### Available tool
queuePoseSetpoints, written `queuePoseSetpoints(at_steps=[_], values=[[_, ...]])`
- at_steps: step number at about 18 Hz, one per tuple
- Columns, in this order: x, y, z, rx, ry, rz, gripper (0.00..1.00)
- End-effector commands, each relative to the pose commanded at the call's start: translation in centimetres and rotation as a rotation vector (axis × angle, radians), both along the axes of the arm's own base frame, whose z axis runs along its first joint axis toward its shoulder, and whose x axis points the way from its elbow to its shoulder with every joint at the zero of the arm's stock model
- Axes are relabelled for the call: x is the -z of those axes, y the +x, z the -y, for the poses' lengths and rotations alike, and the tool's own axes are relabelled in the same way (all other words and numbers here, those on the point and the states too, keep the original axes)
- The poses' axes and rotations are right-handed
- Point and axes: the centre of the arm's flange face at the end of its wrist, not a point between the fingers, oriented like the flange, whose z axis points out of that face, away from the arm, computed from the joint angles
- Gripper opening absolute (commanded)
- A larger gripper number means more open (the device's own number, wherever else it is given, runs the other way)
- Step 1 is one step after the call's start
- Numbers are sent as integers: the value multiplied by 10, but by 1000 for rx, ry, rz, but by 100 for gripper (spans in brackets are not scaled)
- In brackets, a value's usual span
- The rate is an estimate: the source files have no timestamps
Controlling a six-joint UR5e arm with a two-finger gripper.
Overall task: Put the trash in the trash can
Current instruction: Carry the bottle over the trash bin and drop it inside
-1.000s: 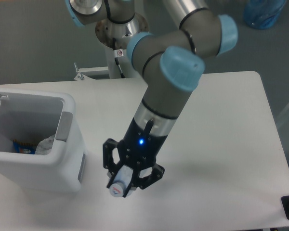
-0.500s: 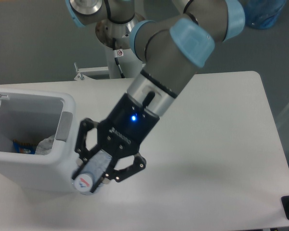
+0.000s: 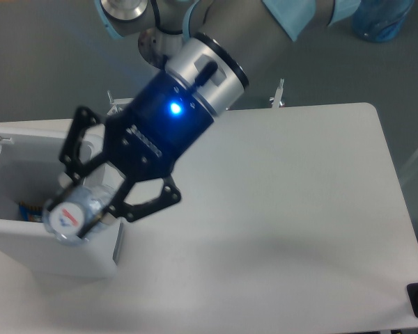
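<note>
While a second ago it hung low over the bare table right of the can, the gripper (image 3: 80, 209) has now swung up and left, and sits over the near right corner of the trash can (image 3: 14, 240). Fingers are clamped on the crushed bottle (image 3: 73, 214); the cap end with its red-blue mark faces the camera. Bottle is clear of the table, carried in the air, overlapping the can's front rim in this view. Whether it is fully inside the opening's footprint or just above the wall, I can't tell from one angle.

Arm (image 3: 195, 76) now hides most of the can's right side and grey panel. Inside the can, only a sliver of something blue/orange shows at the left, by the front wall; the wrapper isn't visible now, likely behind the gripper.

Read: transport leg nearly done, release not yet. Next needs a bit more travel toward can centre before opening, else the bottle could catch the rim and drop outside. Table (image 3: 299, 209) shows no other trash.
</note>
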Motion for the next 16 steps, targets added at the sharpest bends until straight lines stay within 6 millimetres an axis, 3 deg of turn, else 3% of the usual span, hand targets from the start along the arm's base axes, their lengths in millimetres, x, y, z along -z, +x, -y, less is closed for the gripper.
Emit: queuePoseSetpoints(at_steps=[2, 5, 8, 11, 16], values=[[5, 25, 1, 40, 0, 18, 10], [20, 41, -2, 70, 2, 6, 10], [28, 53, -9, 93, 1, 5, 11], [57, 63, -13, 137, 10, -42, 11], [87, 81, -3, 184, 26, -103, 11]])
